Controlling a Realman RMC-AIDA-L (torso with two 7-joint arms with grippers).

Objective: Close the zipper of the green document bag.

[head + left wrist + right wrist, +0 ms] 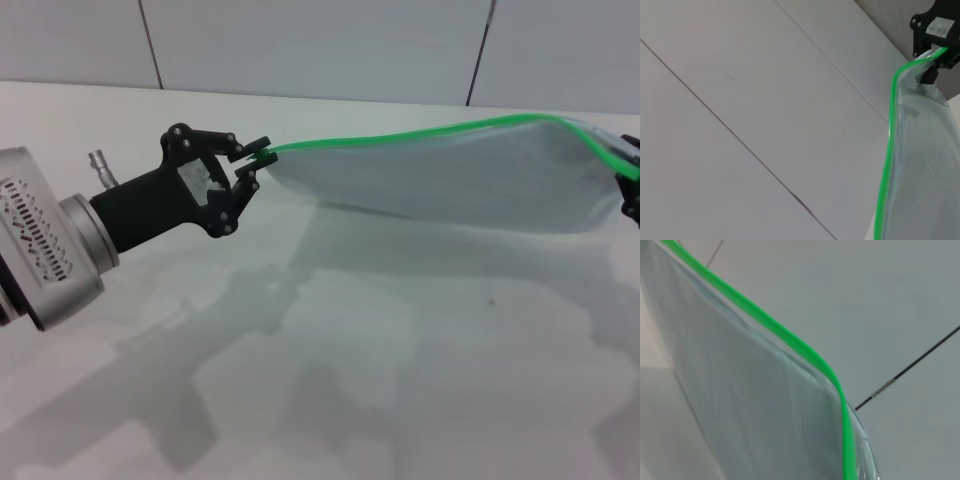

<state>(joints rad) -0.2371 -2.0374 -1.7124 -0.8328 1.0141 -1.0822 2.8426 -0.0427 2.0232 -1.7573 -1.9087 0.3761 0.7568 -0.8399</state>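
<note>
Above white counter, held aloft: green document bag, translucent, sagging, zipper uppermost. Left hand pinching one zipper end, right hand gripping opposite corner.

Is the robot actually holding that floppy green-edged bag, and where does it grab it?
Yes. The left gripper pinches one end of the zipper of the green document bag; the right gripper holds the opposite end, lifting it off the table.

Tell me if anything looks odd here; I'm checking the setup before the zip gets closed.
The green document bag is not lying flat: it hangs in the air above the table, stretched between the left gripper and the right gripper. Its zipper edge bows upward. Nothing looks spilled or damaged.
</note>
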